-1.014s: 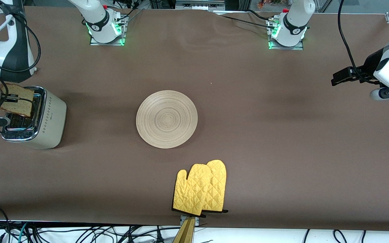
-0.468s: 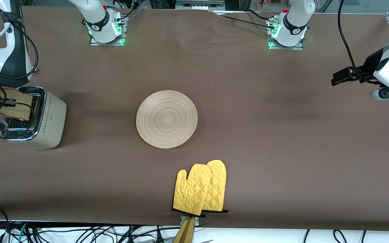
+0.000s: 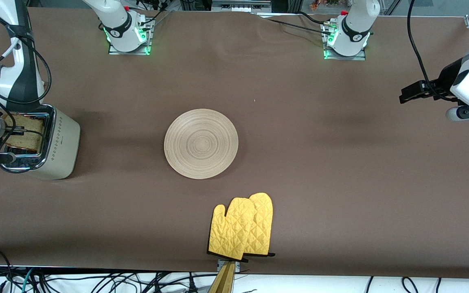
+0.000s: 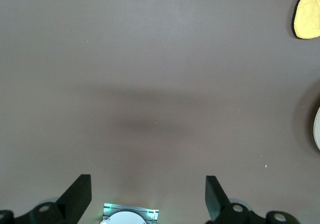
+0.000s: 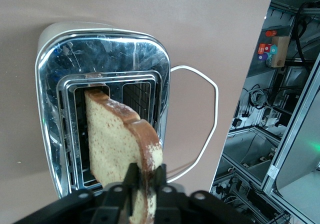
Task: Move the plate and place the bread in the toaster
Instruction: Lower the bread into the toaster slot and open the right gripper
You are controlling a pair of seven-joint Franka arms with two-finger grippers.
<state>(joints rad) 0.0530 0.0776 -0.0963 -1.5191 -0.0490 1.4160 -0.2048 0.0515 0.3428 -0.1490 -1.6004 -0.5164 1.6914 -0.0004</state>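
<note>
Right hand [image 5: 145, 176] clenched on the top crust of the bread [image 5: 117, 149], lower end already entering one slot of the toaster [image 3: 51, 142] at the right arm's end of the tabletop [image 3: 320, 162]. Best handling, I'd judge: hold the slice upright and parallel to the slot walls, lower straight, release only once it's seated. Plate [image 3: 201, 143] sits mid-tabletop. Left hand [image 4: 147, 194] waits released over bare tabletop near the left arm's edge. Front view: right hand mostly cut off; slot depth hidden.
</note>
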